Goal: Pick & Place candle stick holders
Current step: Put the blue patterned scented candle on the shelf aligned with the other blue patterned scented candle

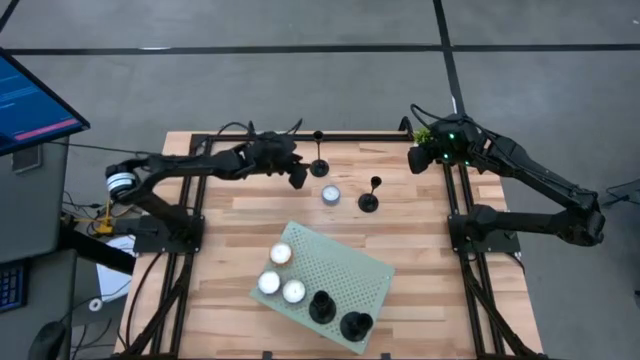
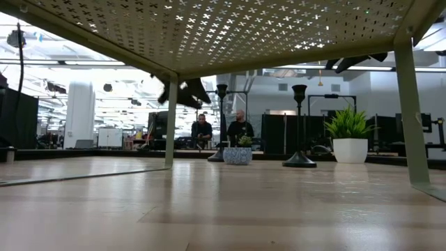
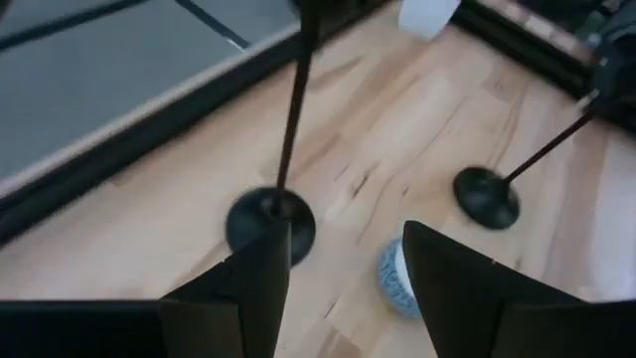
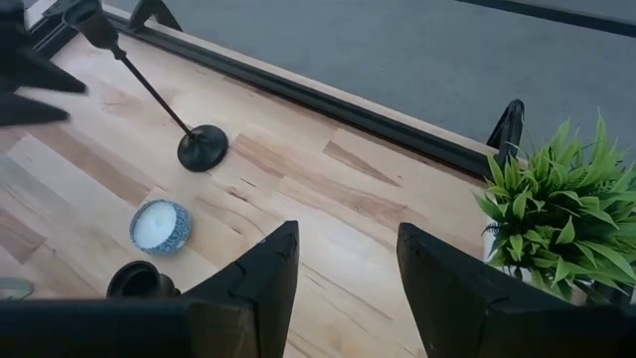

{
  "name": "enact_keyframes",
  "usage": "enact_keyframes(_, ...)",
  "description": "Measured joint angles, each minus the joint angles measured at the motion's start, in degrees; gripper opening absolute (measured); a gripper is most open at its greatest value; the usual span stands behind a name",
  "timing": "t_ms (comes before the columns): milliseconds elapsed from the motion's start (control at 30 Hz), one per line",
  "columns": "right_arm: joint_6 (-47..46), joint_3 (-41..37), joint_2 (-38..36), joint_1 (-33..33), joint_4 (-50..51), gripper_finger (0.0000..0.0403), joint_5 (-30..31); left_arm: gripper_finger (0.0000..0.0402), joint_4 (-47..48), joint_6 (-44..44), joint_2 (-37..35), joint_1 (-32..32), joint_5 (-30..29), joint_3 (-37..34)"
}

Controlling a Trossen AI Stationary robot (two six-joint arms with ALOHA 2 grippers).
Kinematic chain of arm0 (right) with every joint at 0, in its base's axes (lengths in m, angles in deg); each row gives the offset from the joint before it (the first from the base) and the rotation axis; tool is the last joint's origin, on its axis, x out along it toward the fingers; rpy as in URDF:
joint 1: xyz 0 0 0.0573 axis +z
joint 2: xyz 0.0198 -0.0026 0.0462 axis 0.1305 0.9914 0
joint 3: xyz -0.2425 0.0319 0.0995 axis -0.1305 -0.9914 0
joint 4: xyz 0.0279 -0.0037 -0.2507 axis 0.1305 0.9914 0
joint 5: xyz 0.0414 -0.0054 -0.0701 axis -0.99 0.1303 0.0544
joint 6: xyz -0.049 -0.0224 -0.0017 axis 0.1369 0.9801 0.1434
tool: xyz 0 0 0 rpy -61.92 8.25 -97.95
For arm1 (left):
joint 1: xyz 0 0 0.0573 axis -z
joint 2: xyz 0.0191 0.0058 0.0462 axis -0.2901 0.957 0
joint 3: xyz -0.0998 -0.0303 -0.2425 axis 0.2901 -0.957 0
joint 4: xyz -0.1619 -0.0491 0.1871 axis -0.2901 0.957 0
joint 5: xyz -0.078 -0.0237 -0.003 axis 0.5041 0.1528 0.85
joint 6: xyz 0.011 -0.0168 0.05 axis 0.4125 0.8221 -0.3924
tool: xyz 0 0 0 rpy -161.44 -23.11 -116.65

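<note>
- Left gripper (image 1: 299, 176): at the far side of the table, fingers parted with nothing between them, just beside one candle stick holder.
- Right gripper (image 4: 343, 273): at the far right corner of the table (image 1: 220, 300), fingers apart, holding nothing, near a small potted plant (image 4: 561, 214).
- Candle stick holder, far (image 1: 320, 166): upright on the wood, close to the back edge; its base shows just beyond the left fingers in the left wrist view (image 3: 270, 221).
- Candle stick holder, middle (image 1: 370, 202): upright, to the right of a blue-patterned tealight (image 1: 331, 195).
- Two more holders (image 1: 322, 307) (image 1: 356, 326): on the perforated green stand (image 1: 345, 265), near edge.
- Three white tealights (image 1: 281, 254): on the stand's left part.
</note>
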Motion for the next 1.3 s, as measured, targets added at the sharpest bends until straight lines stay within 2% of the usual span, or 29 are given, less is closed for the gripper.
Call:
enact_keyframes(200,0.0,0.0,0.1,0.0,0.0,0.0163,1.4,0.0185,-4.6,0.2,6.9,1.8,1.2,-0.3)
enact_keyframes(600,0.2,0.0,0.1,0.0,0.0,0.0163,1.6,0.0179,-9.5,0.2,13.6,4.9,1.3,0.4)
enact_keyframes(1000,0.6,0.0,0.1,0.0,0.3,0.0163,1.6,0.0175,-10.3,2.5,18.6,8.8,-6.1,2.3)
enact_keyframes(1300,1.7,0.0,0.1,0.0,0.5,0.0163,1.5,0.0175,-10.9,2.6,19.0,8.8,-8.0,2.3)
